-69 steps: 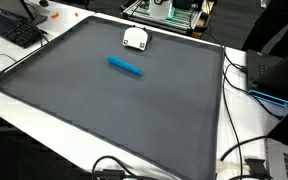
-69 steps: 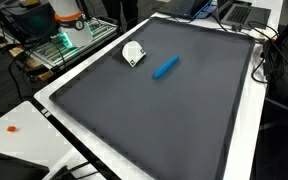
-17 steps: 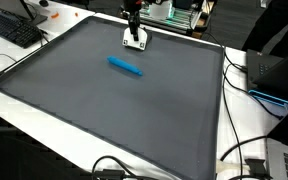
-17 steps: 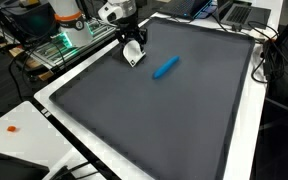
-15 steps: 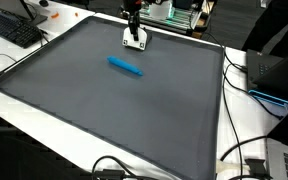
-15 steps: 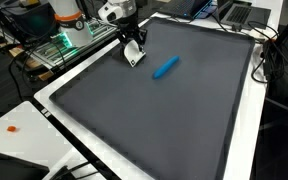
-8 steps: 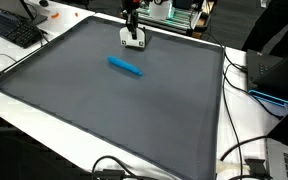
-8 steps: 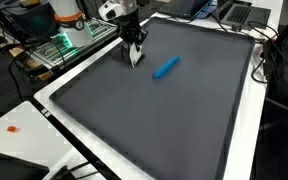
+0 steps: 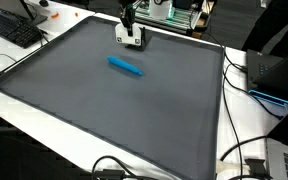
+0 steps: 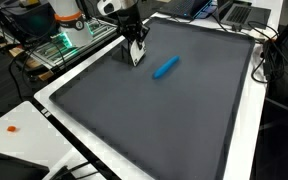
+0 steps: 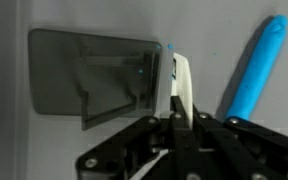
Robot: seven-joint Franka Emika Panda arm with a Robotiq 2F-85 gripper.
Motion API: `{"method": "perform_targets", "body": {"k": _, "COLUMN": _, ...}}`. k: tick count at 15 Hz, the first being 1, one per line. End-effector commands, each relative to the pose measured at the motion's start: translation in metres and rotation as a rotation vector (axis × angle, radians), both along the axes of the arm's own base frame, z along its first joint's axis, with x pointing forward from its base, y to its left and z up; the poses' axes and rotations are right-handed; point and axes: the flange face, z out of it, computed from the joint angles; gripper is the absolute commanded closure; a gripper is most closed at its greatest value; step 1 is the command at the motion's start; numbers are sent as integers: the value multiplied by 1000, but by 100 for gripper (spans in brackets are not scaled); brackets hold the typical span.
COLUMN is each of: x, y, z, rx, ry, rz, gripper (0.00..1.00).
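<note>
Well, a dark mat [image 9: 134, 120] covers nearly the whole tabletop, and near its far edge the pincer [image 10: 134, 40] reaches down from above. It is closed tight on a small white piece [image 10: 136, 54]. In the wrist view this piece stands edge-on between the fingers and has a dark object beside it on the mat, while a blue stick [image 9: 125, 66] lies flat nearby, not touching it.

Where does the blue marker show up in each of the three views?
In an exterior view: the blue marker lies upper middle on the dark mat, below the white object.
In an exterior view: upper middle, right of the white object.
Wrist view: right edge, slanted, right of the white object.
Shared landmark: the white object.
</note>
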Motion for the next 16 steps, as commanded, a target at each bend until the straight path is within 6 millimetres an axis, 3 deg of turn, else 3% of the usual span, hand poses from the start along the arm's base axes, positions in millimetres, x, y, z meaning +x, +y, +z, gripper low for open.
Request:
{"method": "perform_targets", "body": {"k": 1, "x": 1, "y": 1, "z": 27, "rx": -5, "ry": 14, "rz": 131, "gripper": 99}}
{"method": "perform_targets", "body": {"k": 8, "x": 28, "y": 30, "z": 64, "rx": -8, "ry": 31, "rz": 521, "gripper": 99}}
{"method": "perform_targets", "body": {"k": 16, "x": 72, "y": 81, "z": 66, "rx": -67, "ry": 23, "rz": 943, "gripper": 99}}
